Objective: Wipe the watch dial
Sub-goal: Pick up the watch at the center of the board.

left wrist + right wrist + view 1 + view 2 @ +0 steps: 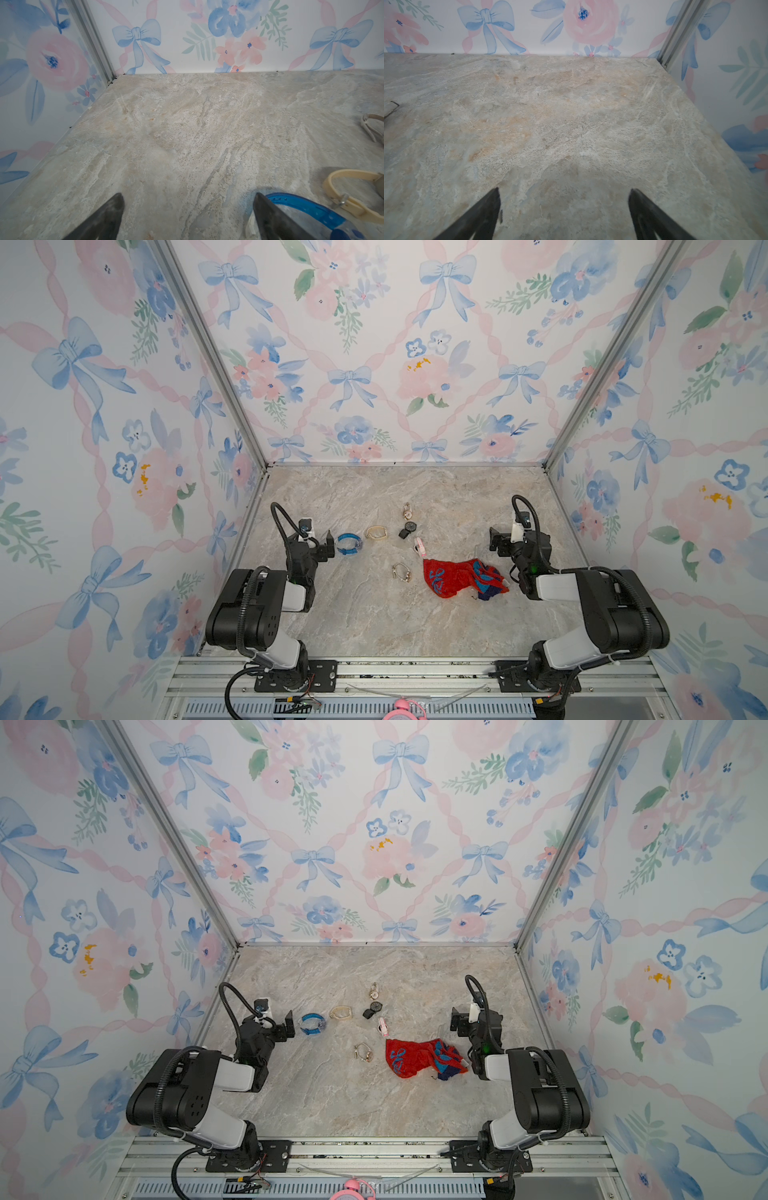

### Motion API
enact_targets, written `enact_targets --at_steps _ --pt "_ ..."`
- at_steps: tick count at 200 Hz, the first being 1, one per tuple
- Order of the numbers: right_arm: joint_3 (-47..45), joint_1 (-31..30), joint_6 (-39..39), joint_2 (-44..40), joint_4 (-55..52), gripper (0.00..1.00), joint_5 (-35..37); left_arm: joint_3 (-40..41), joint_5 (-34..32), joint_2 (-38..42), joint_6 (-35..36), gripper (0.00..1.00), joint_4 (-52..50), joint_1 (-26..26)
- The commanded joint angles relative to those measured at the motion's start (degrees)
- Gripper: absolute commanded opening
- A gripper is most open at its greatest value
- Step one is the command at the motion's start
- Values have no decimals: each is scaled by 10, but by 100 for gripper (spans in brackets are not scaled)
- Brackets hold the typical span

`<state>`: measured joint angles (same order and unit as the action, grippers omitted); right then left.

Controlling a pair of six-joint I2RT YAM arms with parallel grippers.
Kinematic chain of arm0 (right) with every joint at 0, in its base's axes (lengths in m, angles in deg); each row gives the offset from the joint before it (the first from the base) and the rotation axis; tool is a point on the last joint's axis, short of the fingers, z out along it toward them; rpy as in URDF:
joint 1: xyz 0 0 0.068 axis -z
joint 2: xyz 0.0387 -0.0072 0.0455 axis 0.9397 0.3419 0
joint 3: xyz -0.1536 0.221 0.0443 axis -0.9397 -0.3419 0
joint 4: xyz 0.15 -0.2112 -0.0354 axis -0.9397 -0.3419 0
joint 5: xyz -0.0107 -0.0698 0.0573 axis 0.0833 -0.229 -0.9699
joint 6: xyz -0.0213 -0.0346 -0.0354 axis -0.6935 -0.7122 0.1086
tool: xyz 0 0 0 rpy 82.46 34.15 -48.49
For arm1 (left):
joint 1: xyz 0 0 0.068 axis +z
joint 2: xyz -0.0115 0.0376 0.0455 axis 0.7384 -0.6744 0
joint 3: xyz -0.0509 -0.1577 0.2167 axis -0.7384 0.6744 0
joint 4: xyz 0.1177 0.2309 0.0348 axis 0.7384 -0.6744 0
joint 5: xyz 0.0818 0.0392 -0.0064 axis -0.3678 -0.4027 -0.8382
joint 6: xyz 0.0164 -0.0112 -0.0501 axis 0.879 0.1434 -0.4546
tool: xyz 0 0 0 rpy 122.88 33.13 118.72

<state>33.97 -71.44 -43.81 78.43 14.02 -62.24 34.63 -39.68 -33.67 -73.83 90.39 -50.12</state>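
Observation:
Several watches lie on the marble table [374, 614]: a blue one [348, 544], a cream one [376, 533], a black one [408, 528], a rose-gold one [407, 511], a pink one [420, 546] and a gold-link one [401, 572]. A crumpled red and blue cloth [459, 577] lies right of centre. My left gripper [326, 546] stands open just left of the blue watch [301, 205], holding nothing. Right of the cloth, my right gripper [496, 541] is open over bare table. In the wrist views the left gripper [188, 207] and the right gripper [563, 199] have wide, empty gaps.
Floral walls close the table on the left, back and right, with metal posts [216, 364] at the back corners. The cream watch [353, 195] lies beyond the blue one in the left wrist view. A metal rail [415, 672] runs along the front edge.

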Motion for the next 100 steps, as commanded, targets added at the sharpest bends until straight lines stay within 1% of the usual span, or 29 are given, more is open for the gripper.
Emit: enact_targets --at_steps 1,11,19,29,38,43,46,56,61,67,76,83,90,100 --pt "9 3 7 -2 0 97 -7 -6 -5 6 3 98 17 5" --pt "4 0 9 -15 11 98 8 -20 -22 20 0 98 -15 3" --pt "10 -1 13 -53 -32 98 23 -42 -39 42 -5 98 -70 3" --pt "33 -1 20 -100 -118 97 47 -83 -67 70 -20 98 -174 1" --pt "50 0 27 -127 -164 97 61 -128 -106 85 -46 98 -263 1" --pt "60 3 46 -145 -189 97 68 -153 -125 91 -63 98 -311 1" --pt "71 7 70 -157 -211 97 71 -166 -135 93 -72 98 -339 1" --pt "104 20 132 -179 -283 97 61 -220 -160 96 -113 98 -431 3" --pt "132 27 165 -187 -338 97 48 -246 -159 94 -130 98 -473 3" --pt "162 32 186 -190 -395 97 30 -280 -154 91 -148 98 -532 3" --pt "200 34 198 -188 -455 97 -9 -328 -133 83 -164 98 -600 1" --pt "217 34 202 -185 -482 97 -33 -352 -111 78 -166 98 -634 -6" --pt "236 31 207 -182 -514 97 -73 -373 -86 75 -160 98 -657 -18" --pt "262 24 212 -179 -563 98 -93 -391 -55 75 -143 98 -678 -43"
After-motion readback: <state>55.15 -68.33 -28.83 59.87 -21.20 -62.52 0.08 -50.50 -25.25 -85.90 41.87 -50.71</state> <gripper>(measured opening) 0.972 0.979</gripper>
